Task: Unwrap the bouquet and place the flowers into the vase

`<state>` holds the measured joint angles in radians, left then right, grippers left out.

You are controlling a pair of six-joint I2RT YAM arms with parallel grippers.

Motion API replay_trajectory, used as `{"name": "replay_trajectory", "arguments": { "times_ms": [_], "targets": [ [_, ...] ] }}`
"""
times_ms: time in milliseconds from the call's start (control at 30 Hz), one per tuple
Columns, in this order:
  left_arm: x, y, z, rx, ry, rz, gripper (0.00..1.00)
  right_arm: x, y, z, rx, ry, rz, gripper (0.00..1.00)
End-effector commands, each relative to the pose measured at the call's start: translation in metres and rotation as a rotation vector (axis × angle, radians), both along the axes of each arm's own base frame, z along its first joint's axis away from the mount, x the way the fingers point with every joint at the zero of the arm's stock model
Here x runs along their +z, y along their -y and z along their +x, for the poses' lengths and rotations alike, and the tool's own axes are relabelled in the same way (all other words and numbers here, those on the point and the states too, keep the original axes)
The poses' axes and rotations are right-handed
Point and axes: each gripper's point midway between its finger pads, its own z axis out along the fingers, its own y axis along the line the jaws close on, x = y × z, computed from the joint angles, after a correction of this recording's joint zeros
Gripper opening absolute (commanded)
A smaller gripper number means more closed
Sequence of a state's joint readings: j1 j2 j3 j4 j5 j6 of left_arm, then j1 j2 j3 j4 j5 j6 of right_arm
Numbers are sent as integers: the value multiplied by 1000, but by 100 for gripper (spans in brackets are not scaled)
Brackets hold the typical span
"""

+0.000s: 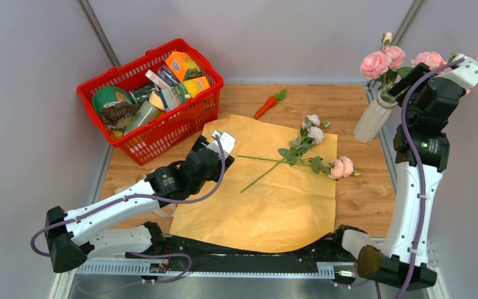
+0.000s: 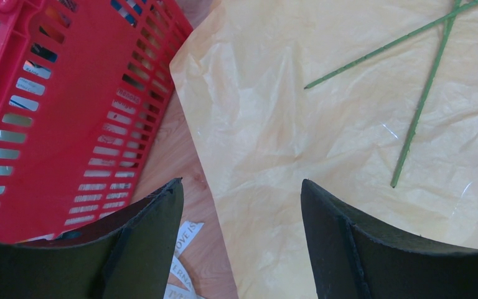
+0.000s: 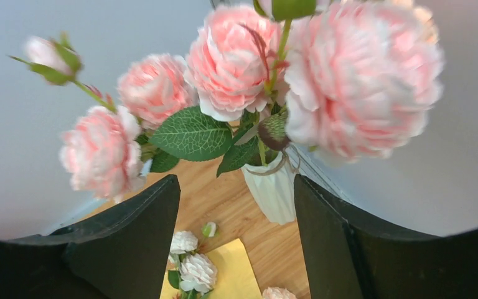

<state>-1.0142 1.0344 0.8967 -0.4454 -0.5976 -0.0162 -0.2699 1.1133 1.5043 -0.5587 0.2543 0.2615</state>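
The wrapping paper lies spread flat, tan-yellow side up, on the wooden bench, and the rest is best placed from it. On its far-right part two loose flowers lie with their thin green stems crossed. One carries pale blooms toward the paper's far edge, the other ends in peach-pink blooms right at the paper's right edge. The vase stands on the bench just off the paper's far-right corner. Several pink blooms with green leaves crowd its rim, and its mouth shows below them in the right wrist view. The right arm rises from beside the paper's near-right corner and reaches up beside the vase. The right jaws face those blooms from the side away from the paper, parted and holding nothing, and the vase's neck shows between them farther off. The left arm lies along the paper's left edge, and the left jaws stand wide and empty over the paper's far-left corner. A red basket packed with grocery packets sits close against that same corner, just beside the left jaws. A cream ribbon printed with letters lies on the bench just off the paper's left edge, below the left jaws. A toy carrot lies on the bench beyond the paper's far edge, apart from the other things.
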Motion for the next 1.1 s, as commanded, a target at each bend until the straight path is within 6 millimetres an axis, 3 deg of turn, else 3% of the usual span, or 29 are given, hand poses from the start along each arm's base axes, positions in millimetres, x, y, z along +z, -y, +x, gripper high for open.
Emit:
{"name": "replay_trajectory", "arguments": {
  "times_ms": [0,233,300,400,533,733,900,1067],
  "targets": [
    [15,2,4,8,37,-20,77,57,-21,-32,64,151,-18,71],
    [14,2,4,6,35,-19,77,62,-69,-45,289,201,41,70],
    [16,2,4,4,37,-24,77,56,-88,-45,380,208,101,69],
    [17,2,3,4,40,-29,77,31,-115,-42,510,177,216,66],
    [16,2,3,4,38,-26,77,-13,-144,-46,650,120,321,64],
    [16,5,3,-6,33,-28,77,-106,-175,-56,728,29,522,61],
    [16,5,3,-10,29,-28,77,-189,-193,-53,689,-110,750,59],
    [15,4,4,-1,31,-21,77,-237,-214,-48,567,-176,1021,59]
  ]
}}
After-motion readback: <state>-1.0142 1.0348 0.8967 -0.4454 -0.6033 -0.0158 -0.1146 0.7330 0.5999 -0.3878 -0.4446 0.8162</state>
